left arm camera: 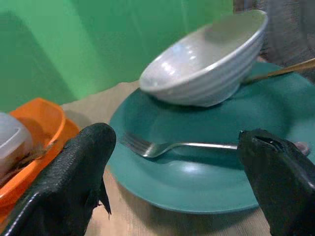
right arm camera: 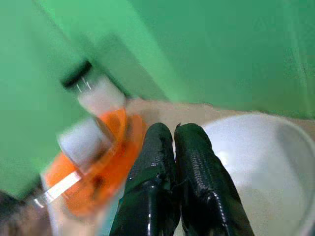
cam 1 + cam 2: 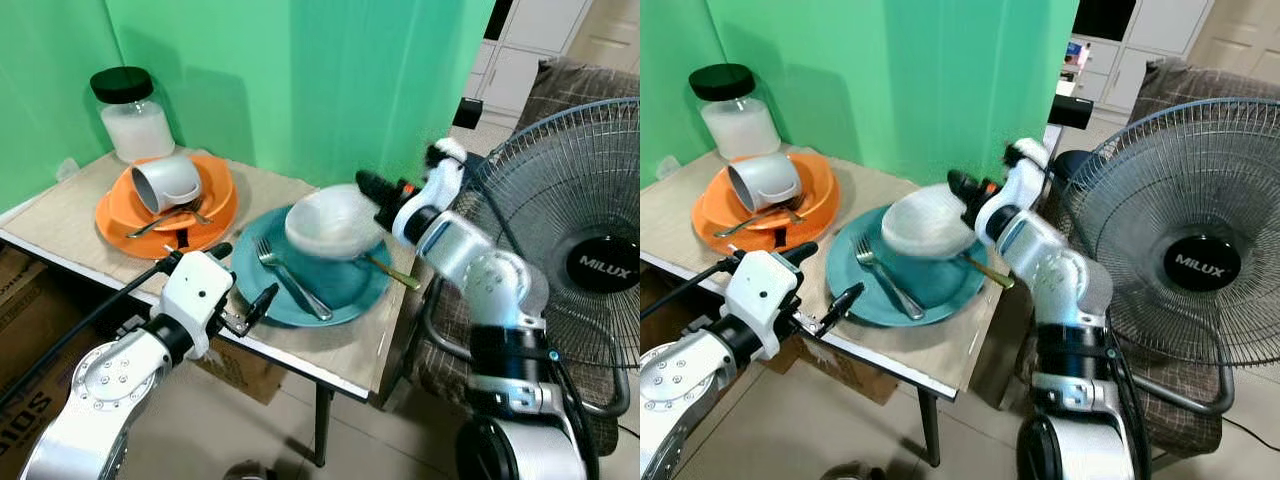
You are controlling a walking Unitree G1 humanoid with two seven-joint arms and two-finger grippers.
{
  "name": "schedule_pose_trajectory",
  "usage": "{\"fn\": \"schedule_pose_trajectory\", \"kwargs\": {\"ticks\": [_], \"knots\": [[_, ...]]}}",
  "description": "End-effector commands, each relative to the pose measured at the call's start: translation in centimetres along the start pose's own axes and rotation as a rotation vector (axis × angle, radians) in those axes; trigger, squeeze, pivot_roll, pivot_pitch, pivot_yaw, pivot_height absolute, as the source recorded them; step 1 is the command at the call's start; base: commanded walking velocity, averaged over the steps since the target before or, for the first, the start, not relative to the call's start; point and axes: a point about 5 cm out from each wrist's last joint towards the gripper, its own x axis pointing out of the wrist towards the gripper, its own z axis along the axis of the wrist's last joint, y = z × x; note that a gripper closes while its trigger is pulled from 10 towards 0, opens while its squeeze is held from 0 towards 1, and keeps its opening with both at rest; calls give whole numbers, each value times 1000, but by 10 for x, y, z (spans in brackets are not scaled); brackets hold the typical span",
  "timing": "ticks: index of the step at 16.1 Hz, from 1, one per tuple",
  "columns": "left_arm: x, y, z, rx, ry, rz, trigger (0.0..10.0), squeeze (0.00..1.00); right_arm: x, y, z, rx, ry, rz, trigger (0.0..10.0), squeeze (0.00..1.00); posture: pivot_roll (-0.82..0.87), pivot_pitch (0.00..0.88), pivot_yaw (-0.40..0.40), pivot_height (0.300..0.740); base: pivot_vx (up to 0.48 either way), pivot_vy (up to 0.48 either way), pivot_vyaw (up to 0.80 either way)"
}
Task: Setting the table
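My right tool point(image 3: 368, 187) pinches the white bowl point(image 3: 330, 224) by its rim, tilted above the teal plate point(image 3: 350, 285); my left tool point(image 3: 243, 280) waits open at that plate's near edge; fork point(image 3: 290, 278) placed, bowl unsettled.

- A green backdrop point(image 3: 300, 80) hangs behind a wooden table point(image 3: 330, 345) with dark metal legs.
- Cardboard boxes point(image 3: 35, 400) sit under the table on a pale tiled floor point(image 3: 390, 440).
- 1 black-caged MILUX fan point(image 3: 590, 250) stands beside a brown checked armchair point(image 3: 570, 85).
- White cabinets point(image 3: 540, 35) line the far wall.
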Motion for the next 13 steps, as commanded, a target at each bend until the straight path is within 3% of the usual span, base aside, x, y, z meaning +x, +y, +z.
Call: {"fn": "schedule_pose_trajectory", "kwargs": {"ticks": [1,3,4,5,6,7,9,11,13], "knots": [[1,5,-1,13,9,29,10000,0,-1,3,0,-61,4,2,0,0,104,0,-30,740,0,0,0],[1,8,-7,22,39,52,10000,0,-2,3,-8,-165,33,0,0,0,100,0,-27,740,0,0,0],[1,7,-8,24,40,45,10000,0,-2,3,-7,-197,21,-9,7647,0,99,0,-27,740,0,0,0],[1,6,-8,23,39,42,10000,0,-2,3,-6,-211,12,-14,10000,0,99,0,-27,740,0,0,0],[0,5,-8,22,38,41,10000,0,-2,5,-3,-198,-3,-6,10000,0,100,0,-27,740,0,0,0],[-1,4,-9,23,38,36,10000,0,-3,5,7,-161,-56,-10,10000,1000,101,0,-29,740,0,0,0],[-2,2,-5,4,1,18,10000,0,-5,-3,17,-161,-93,-69,10000,1000,102,0,-31,740,0,0,0],[-3,-5,1,-48,-45,-38,10000,0,-5,-14,15,-251,-24,-153,10000,1000,99,0,-30,740,0,0,0],[-3,-9,4,-69,-61,-67,10000,0,-4,-17,11,-273,11,-177,10000,1000,97,0,-29,740,0,0,0]]}}
